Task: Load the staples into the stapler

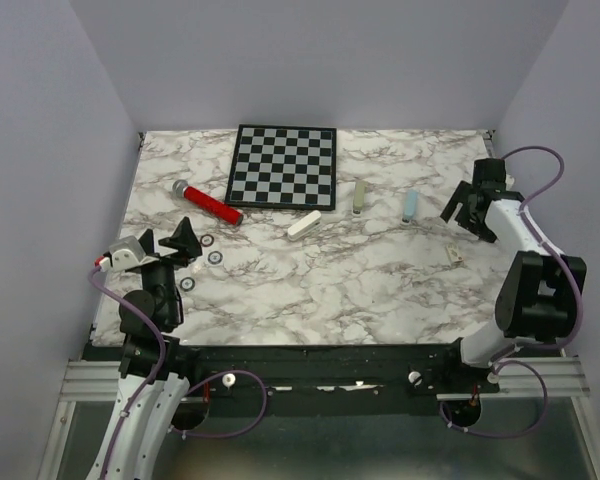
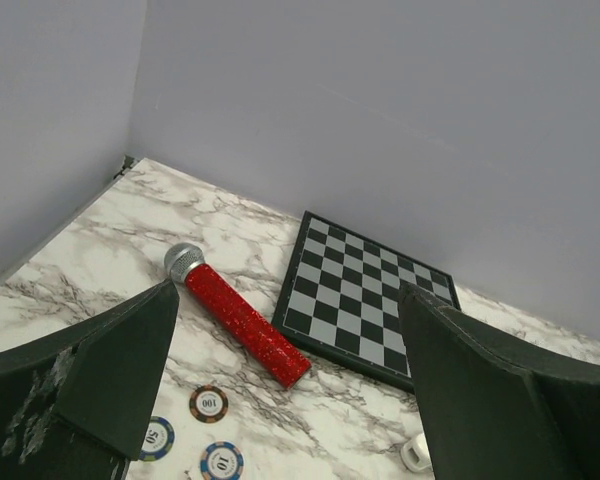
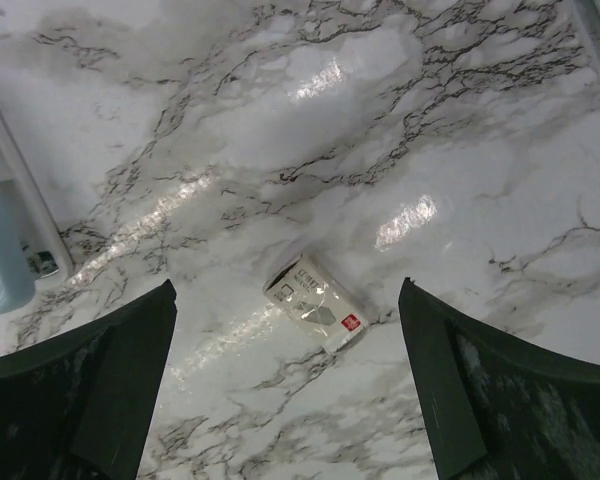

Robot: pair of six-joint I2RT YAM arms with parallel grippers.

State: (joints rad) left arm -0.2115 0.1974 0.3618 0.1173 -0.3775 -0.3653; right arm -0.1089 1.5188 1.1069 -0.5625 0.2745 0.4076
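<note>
Marble-patterned table (image 1: 380, 290), white with grey veins, walled on 3 sides in pale lilac. Positions are read from the top view, with 12 o'clock at the far wall.

- Chessboard (image 1: 284, 166) – black and silver squares, lying flat at 12 o'clock, near the far wall.
- Microphone (image 1: 208, 202) – red glitter body with a silver mesh head, lying at 10 o'clock. Its tail end is just beside the chessboard's near-left corner.
- Poker chips (image 1: 216, 258) – 4 of them, flat and apart, at 9 o'clock, just right of the left gripper.
- White bar (image 1: 303, 224) – near the table's middle, lying on a diagonal.
- Grey-green bar (image 1: 359, 198) – at 1 o'clock, to the right of the chessboard.
- Pale blue stapler (image 1: 410, 206) – at 2 o'clock, with a white base visible at the left edge of the right wrist view.
- Staples (image 1: 454, 255) – a small flat rectangular block with a printed face and a red mark, lying loose on the marble at 3 to 4 o'clock. It sits at 5 o'clock from the pale blue stapler and is untouched.
- Left gripper (image 1: 167, 238) – at 9 o'clock, jaws spread wide and holding nothing, aimed toward the microphone and chessboard.
- Right gripper (image 1: 467, 215) – at 2 to 3 o'clock, jaws fully apart and holding nothing. It hangs above the table, and the staples are seen between its 2 fingers (image 3: 110, 390) on the surface below, clear of both.
</note>
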